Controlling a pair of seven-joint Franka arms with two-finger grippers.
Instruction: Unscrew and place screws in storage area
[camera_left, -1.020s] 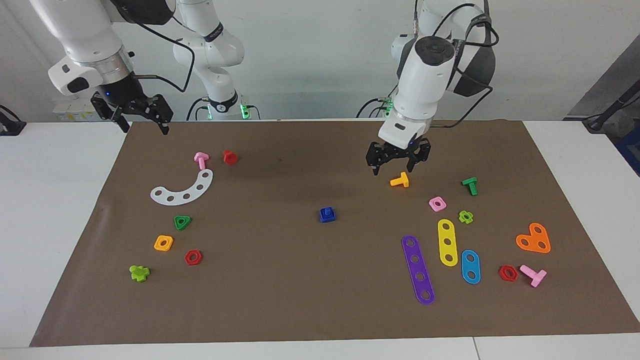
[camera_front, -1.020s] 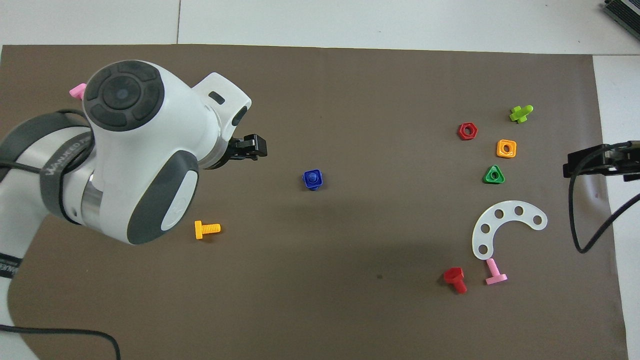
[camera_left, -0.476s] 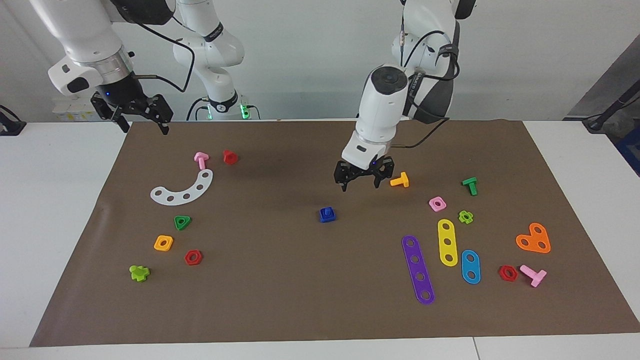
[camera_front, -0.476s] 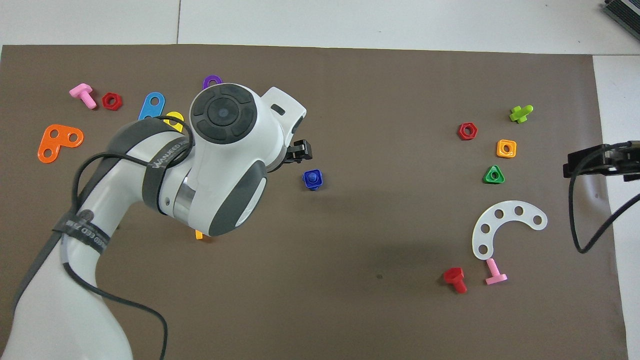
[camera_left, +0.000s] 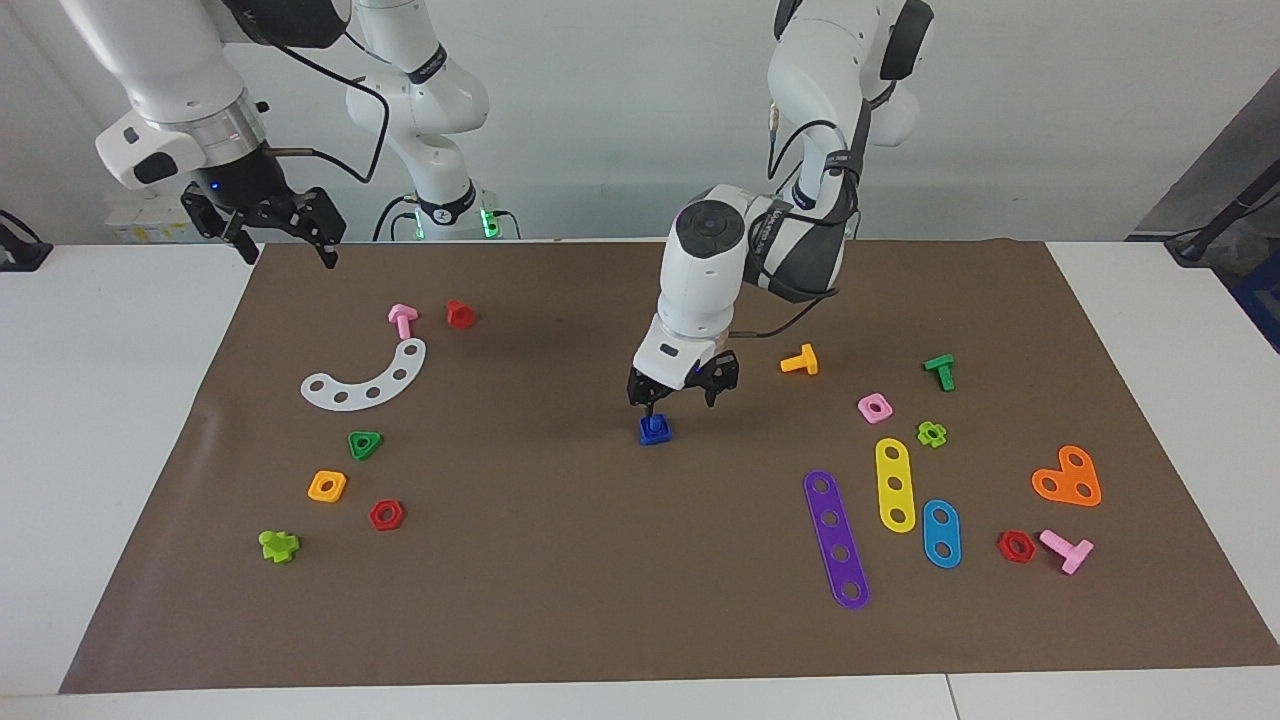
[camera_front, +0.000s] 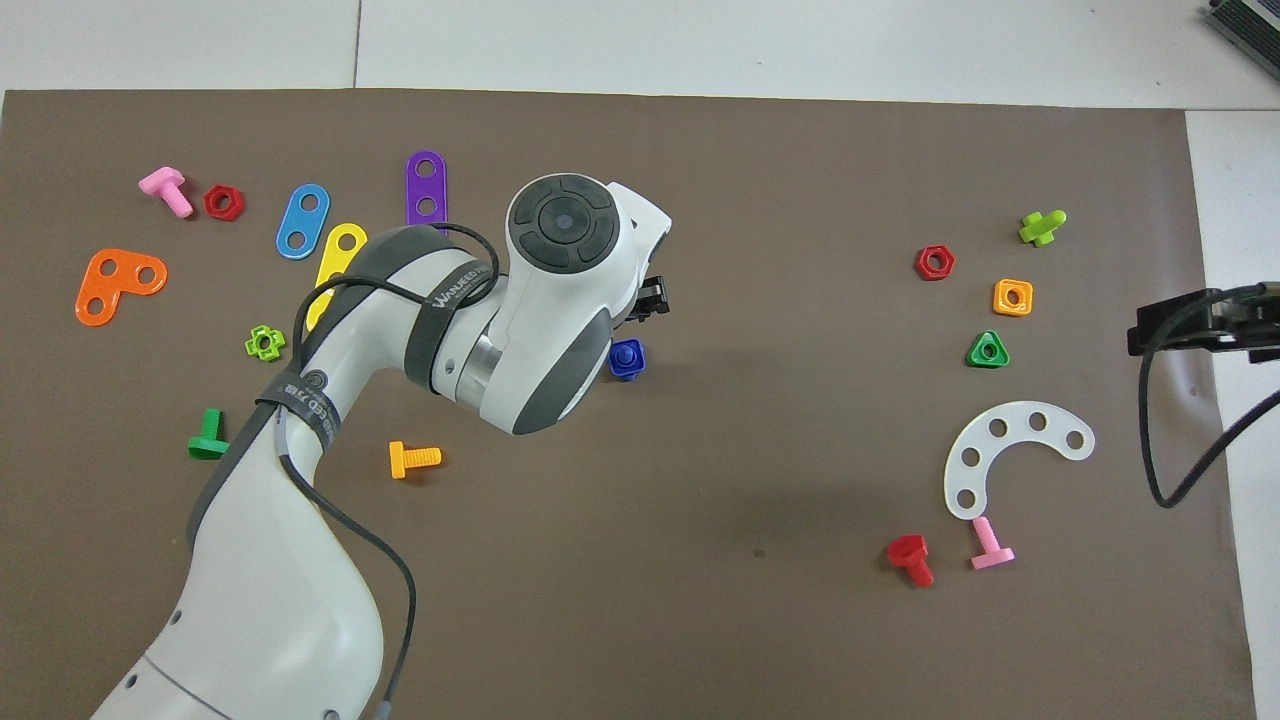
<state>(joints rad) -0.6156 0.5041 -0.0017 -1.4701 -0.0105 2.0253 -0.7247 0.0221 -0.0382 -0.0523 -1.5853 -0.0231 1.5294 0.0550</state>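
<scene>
Left pincer (camera_left: 680, 392): spread open, hovering just above the dark-blue screw (camera_left: 655, 428), frame centre.
Screw: standing shank-up in its square blue nut (camera_left: 655, 435) on the brown mat (camera_left: 560, 600), mid-counter.
Right pincer (camera_left: 265, 222): waiting released, upper left of frame.
Tip: I'd centre both fingertips about the shank, descend straight, then clamp before twisting.

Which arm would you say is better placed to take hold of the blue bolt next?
Left. The left gripper hangs open just above the blue bolt at mid-mat, while the right gripper waits over the mat's corner.
</scene>
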